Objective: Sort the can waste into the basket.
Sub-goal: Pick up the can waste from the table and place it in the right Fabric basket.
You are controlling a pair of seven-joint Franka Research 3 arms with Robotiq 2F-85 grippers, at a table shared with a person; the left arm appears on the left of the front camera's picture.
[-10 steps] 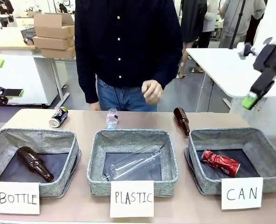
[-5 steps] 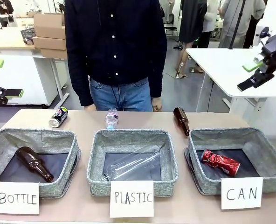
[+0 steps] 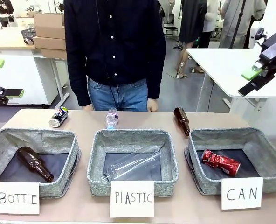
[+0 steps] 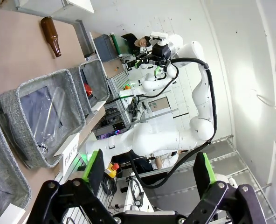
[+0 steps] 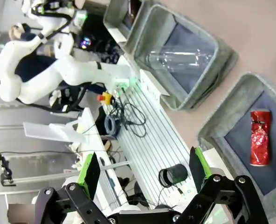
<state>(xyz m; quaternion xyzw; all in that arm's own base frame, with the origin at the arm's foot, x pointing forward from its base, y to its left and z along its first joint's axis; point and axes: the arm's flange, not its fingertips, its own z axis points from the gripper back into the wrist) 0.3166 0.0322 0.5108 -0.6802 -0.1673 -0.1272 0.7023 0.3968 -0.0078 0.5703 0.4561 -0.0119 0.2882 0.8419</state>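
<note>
Red can well below right claw

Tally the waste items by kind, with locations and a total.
Cans: 2, red can in the CAN basket, black can on the table.
Brown glass bottles: 2, binned brown bottle in the BOTTLE basket, loose brown bottle on the table.
Clear plastic bottles: 2, binned clear bottle in the PLASTIC basket, loose clear bottle on the table.
Total: 6
</note>
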